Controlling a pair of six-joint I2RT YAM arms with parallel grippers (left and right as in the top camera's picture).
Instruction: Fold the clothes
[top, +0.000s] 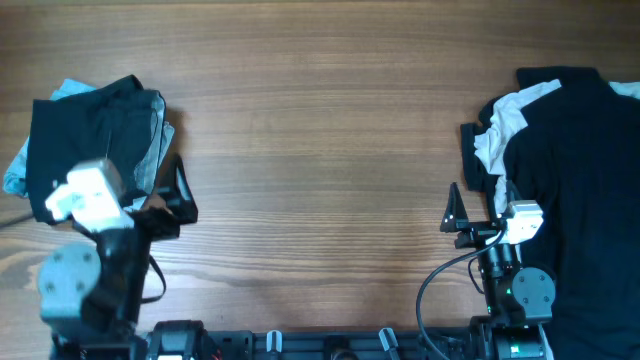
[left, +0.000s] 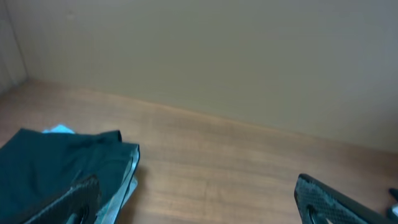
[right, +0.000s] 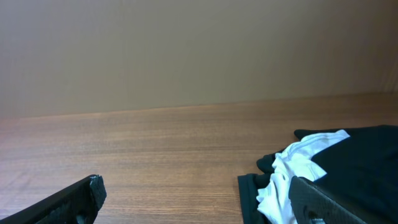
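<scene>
The heap (top: 570, 170), mostly black cloth with a white garment (top: 505, 125) crumpled along the side facing the middle, lies at the right end of the bench (top: 320, 150). A neat stack (top: 90, 130), black on top with grey and pale blue edges showing under it, lies at the left end, well apart from the heap. The stack looks already folded, so the step in hand is probably to pull one piece out of the heap. The right hand (right: 196, 183) sits just beside the heap's inner edge, released, fingers spread wide with nothing between them. The left hand (left: 198, 186) is by the stack's corner, likewise released and empty. To do the step well, I would pinch a single layer at a loose edge, most likely the white piece since it lies on top and free. I would lift it slowly so the black cloth does not drag along, then spread it flat on the bare wood in the middle, where both hands can reach a corner. By count there are two piles, two hands and one bench. The heap holds at least one white and one black garment, and more cannot be told. The stack shows at least three layers
</scene>
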